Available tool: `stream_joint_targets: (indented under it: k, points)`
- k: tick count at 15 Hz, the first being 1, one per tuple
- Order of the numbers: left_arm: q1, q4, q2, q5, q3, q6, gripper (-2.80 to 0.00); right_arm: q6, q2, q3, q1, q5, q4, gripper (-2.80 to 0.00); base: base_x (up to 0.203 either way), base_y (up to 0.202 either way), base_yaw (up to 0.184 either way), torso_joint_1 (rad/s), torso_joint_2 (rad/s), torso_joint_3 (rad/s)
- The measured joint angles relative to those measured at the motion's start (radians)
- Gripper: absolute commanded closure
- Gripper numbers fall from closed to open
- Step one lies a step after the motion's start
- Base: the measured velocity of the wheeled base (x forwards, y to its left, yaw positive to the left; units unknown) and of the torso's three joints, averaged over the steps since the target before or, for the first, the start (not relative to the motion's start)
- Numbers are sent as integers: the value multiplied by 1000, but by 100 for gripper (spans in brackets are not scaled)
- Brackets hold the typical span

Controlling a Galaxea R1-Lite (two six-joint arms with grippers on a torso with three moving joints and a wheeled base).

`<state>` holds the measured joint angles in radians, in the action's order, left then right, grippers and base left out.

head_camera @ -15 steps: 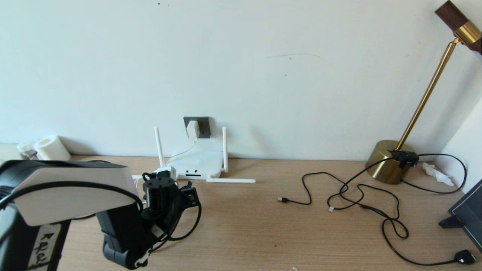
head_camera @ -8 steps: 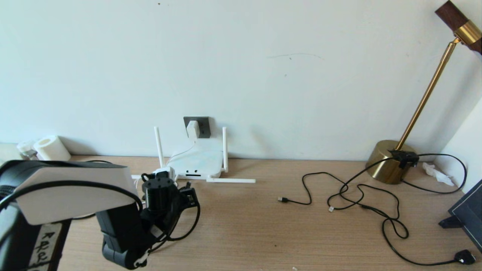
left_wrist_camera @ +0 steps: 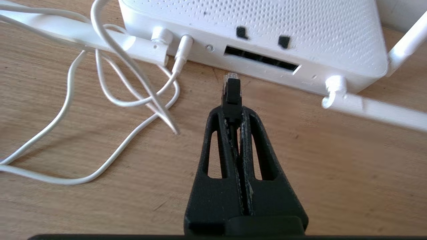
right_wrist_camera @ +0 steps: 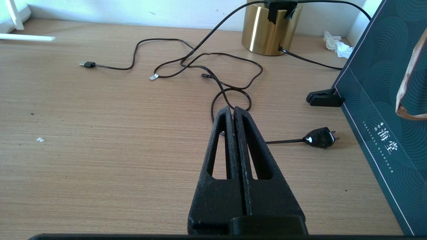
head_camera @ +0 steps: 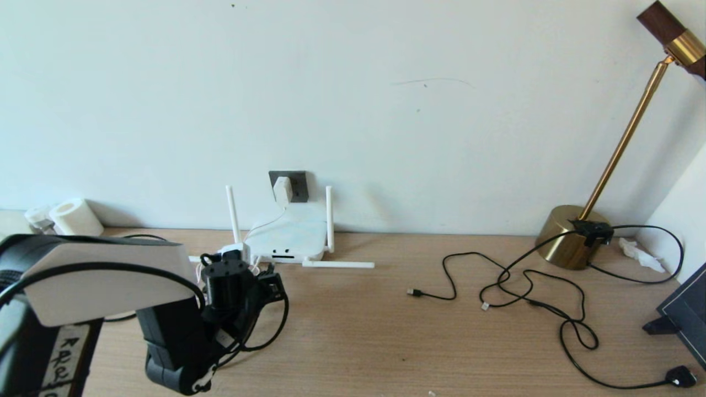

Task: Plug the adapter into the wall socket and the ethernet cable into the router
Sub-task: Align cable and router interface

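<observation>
The white router (head_camera: 287,237) lies flat against the wall, below the dark grey wall socket (head_camera: 298,185). The white adapter (head_camera: 282,190) sits in that socket, and its thin white cord (left_wrist_camera: 133,100) loops over the table to a jack on the router (left_wrist_camera: 253,23). My left gripper (left_wrist_camera: 232,113) is shut on the black ethernet cable's clear-tipped connector (left_wrist_camera: 231,88). The connector's tip is just short of the left end of the dark port slot (left_wrist_camera: 262,59), with a small gap between them. My right gripper (right_wrist_camera: 233,111) is shut on nothing, over the table at the right.
One white antenna (head_camera: 337,264) lies flat on the table right of the router. Thin black cables (head_camera: 524,286) sprawl toward a gold lamp base (head_camera: 568,237). A black plug (right_wrist_camera: 320,137) and a dark green bag (right_wrist_camera: 383,100) are at the right. A tissue roll (head_camera: 74,218) stands far left.
My left arm has shifted slightly to the left in front of the router, still holding the connector. The right arm has not moved.
</observation>
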<state>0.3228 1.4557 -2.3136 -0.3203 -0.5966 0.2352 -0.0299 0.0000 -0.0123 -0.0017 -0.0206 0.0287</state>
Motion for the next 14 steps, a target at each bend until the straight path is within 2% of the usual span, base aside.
stream_joint_targets:
  k: [4, 6, 8, 14]
  points:
    - [-11, 36, 6, 13, 30, -63, 0, 0, 0, 0, 0, 0, 0, 0, 0, 0, 0, 0, 0, 0]
    - [-16, 47, 5, 43, 37, -88, 0, 0, 0, 0, 0, 0, 0, 0, 0, 0, 0, 0, 0, 0]
    - [-29, 49, 2, 76, 38, -92, 0, 0, 0, 0, 0, 0, 0, 0, 0, 0, 0, 0, 0, 0]
    - [-59, 49, -3, 102, 26, -92, 0, 0, 0, 0, 0, -1, 0, 0, 0, 0, 0, 0, 0, 0]
